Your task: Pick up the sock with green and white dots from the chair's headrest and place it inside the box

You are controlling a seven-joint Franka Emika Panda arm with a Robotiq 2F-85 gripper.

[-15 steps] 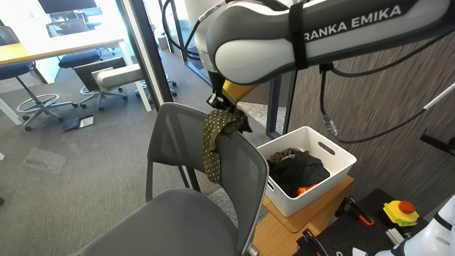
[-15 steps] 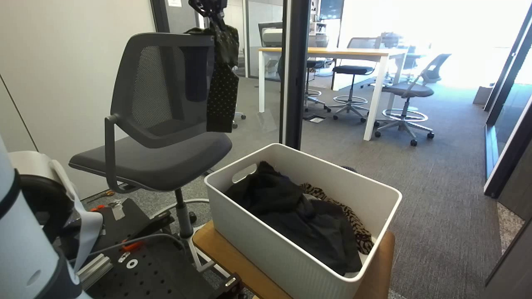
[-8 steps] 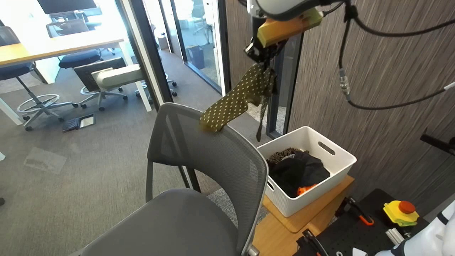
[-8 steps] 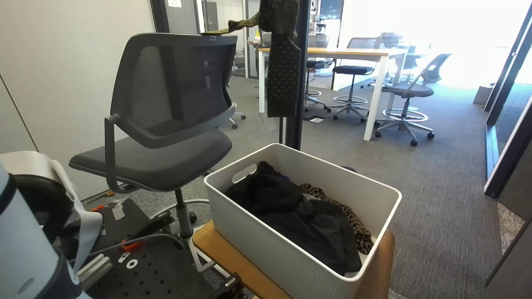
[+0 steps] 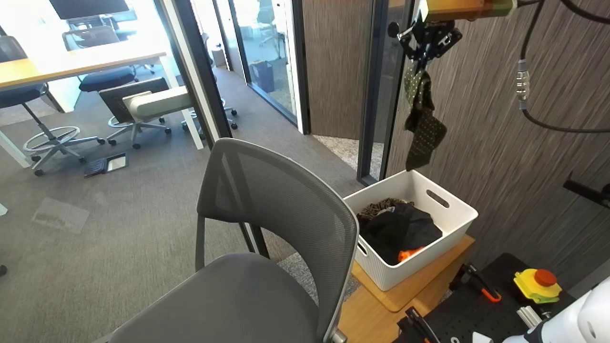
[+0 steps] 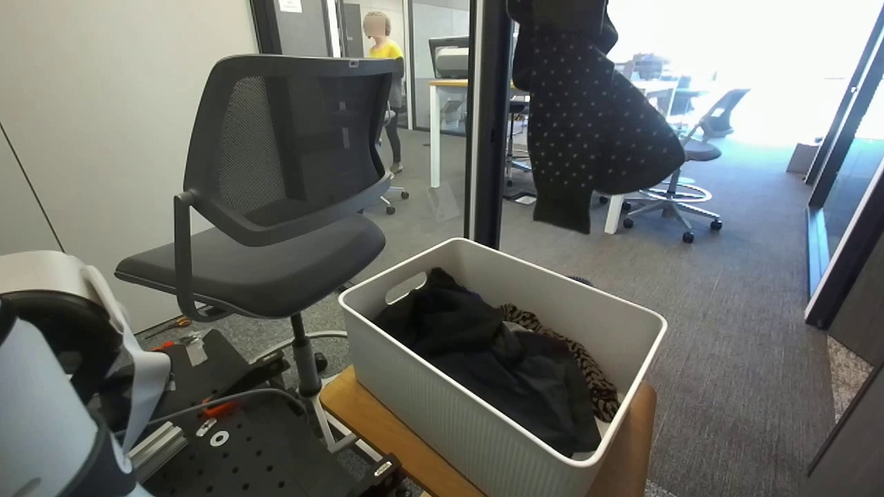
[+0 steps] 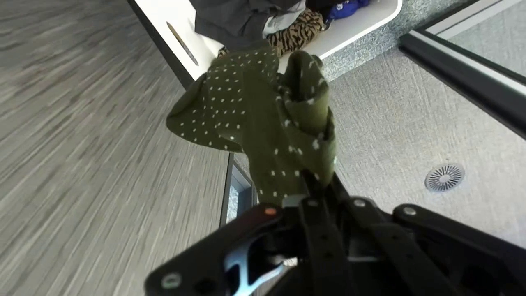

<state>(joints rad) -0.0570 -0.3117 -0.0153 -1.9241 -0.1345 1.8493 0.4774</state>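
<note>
The dark olive sock with light dots (image 5: pixel 425 136) hangs limp from my gripper (image 5: pixel 420 64), which is shut on its upper end. In an exterior view the sock (image 6: pixel 587 117) hangs above the far side of the white box (image 6: pixel 442 407), apart from its rim, and the gripper is out of frame there. The box (image 5: pixel 395 276) also shows in an exterior view, just below the sock's lower end. In the wrist view the sock (image 7: pixel 261 115) stretches from the fingertips (image 7: pixel 322 181) toward the box (image 7: pixel 365 31), partly covering it. The chair's headrest (image 5: pixel 286 161) is bare.
Black clothes (image 6: pixel 497 359) and a leopard-print cloth (image 6: pixel 587 373) lie in the box. The box stands on a wooden top (image 5: pixel 371 319) beside the grey chair (image 6: pixel 276 152). A wood-grain wall (image 5: pixel 514 157) rises behind it. A person in yellow (image 6: pixel 385 52) stands far back.
My gripper has lifted the sock off the chair's headrest and carried it up and across, away from the chair toward the box. A person has come into view at the back.
</note>
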